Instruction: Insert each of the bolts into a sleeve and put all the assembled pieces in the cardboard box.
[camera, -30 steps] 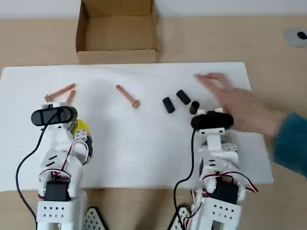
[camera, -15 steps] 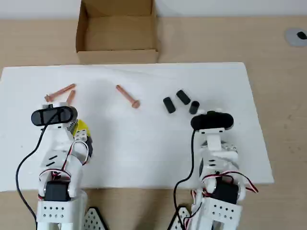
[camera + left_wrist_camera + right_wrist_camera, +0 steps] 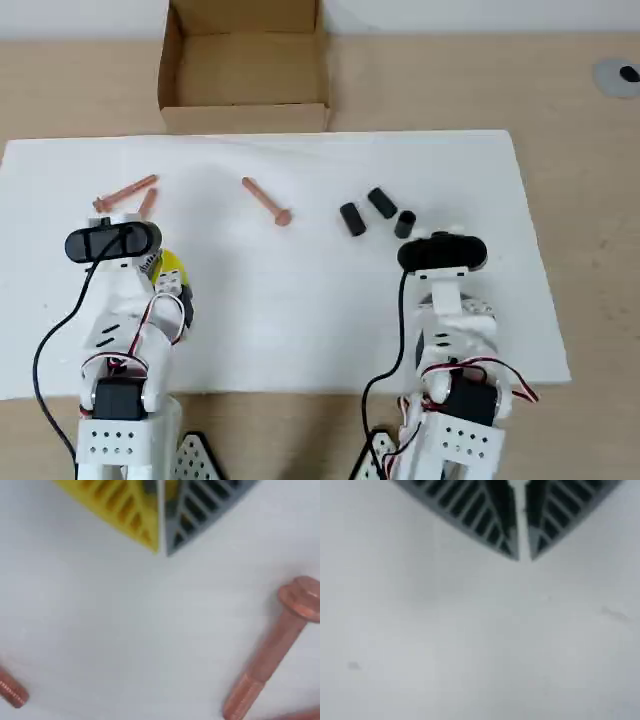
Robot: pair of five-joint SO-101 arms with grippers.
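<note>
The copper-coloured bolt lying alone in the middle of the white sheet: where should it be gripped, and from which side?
Grip the copper-coloured metal bolt at mid-shaft, coming straight down from above and closing across its length. It lies flat and diagonal on the white sheet, with free space on both sides. Its flanged head is wider and probably less steady to hold.

The open brown cardboard box (image 3: 243,65) loses its far wall to the high view's edge. 1 copper bolt (image 3: 147,203) lies partly hidden behind the left arm's black camera housing (image 3: 112,241). In the left wrist view, another copper bolt's threaded tip (image 3: 12,692) is cropped
</note>
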